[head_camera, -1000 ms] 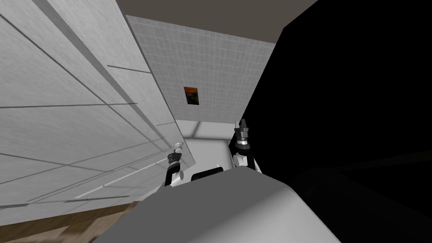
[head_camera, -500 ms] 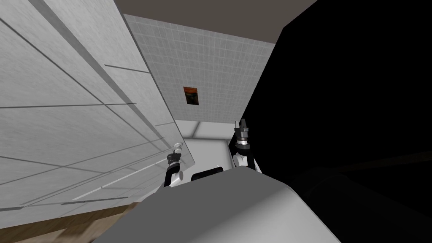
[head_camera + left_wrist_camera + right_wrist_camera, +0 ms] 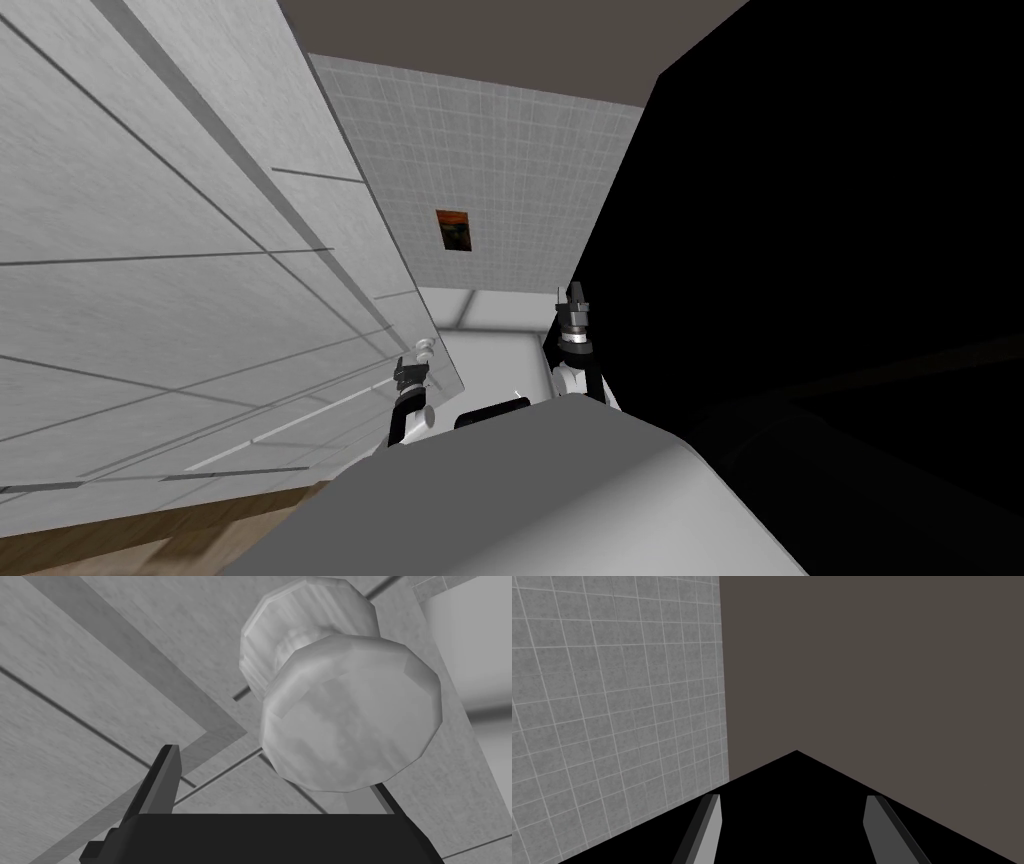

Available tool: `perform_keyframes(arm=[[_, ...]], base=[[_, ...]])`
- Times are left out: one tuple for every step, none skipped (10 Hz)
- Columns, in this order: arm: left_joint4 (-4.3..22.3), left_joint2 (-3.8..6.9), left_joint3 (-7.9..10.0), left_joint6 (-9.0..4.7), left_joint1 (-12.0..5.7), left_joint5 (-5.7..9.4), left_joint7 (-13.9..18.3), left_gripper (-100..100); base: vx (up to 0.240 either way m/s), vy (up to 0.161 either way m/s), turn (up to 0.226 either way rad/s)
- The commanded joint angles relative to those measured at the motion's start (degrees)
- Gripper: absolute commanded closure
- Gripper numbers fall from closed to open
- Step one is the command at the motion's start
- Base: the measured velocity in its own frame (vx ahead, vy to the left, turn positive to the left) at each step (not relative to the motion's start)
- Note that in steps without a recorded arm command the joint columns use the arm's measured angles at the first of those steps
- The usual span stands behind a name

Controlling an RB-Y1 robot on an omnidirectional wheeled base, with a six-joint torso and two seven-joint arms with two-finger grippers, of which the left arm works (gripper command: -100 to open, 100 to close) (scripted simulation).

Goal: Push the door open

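Since a second ago, a slight shift of the door's (image 3: 180,300) panel lines toward the right of the head view, with the small picture (image 3: 453,228) on the far wall holding its place.

At the far left, that same door: pale grey, panelled with thin dark grooves, slanting across the left half of the head view. Below it, a strip of brown wooden floor (image 3: 100,540).

Next along, at the door's free edge, the left pincer (image 3: 272,768), spread wide and pinching nothing. Just beside it, the round pale grey knob (image 3: 350,721), standing out from the door face on a short neck. In the left wrist view, one finger (image 3: 162,776) bare against the door panel, the other partly covered by the knob. Touching or not: cannot tell.

Past the door's edge, a grey tiled wall (image 3: 500,160) carrying the small picture.

Further right, the right pincer (image 3: 793,796), raised and apart from the door, fingers spread with nothing between them.

At the far right of the head view, a large black area (image 3: 820,250).
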Motion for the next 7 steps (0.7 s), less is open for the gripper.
perform_keyframes(arm=[[-0.07, -0.57, -0.79, -0.3, -0.21, 0.88, 2.31, -100], [-0.35, -0.73, -1.1, -0.43, -0.1, 1.59, 3.77, -100], [-0.64, -0.91, -1.43, -0.57, 0.02, 2.34, 5.33, -100], [-0.97, -1.12, -1.8, -0.73, 0.15, 3.16, 6.99, -100], [-1.3, -1.36, -2.18, -0.89, 0.29, 4.02, 8.68, -100], [-1.65, -1.62, -2.56, -1.05, 0.43, 4.9, 10.42, -100], [-2.0, -1.9, -2.96, -1.22, 0.57, 5.8, 12.12, -100]], base=[[-0.113, -0.004, -0.115], [-0.11, -0.026, -0.078], [-0.097, -0.019, -0.027], [-0.094, -0.01, -0.036], [-0.097, -0.003, -0.076], [-0.097, 0.001, -0.067], [-0.089, -0.005, -0.052]])
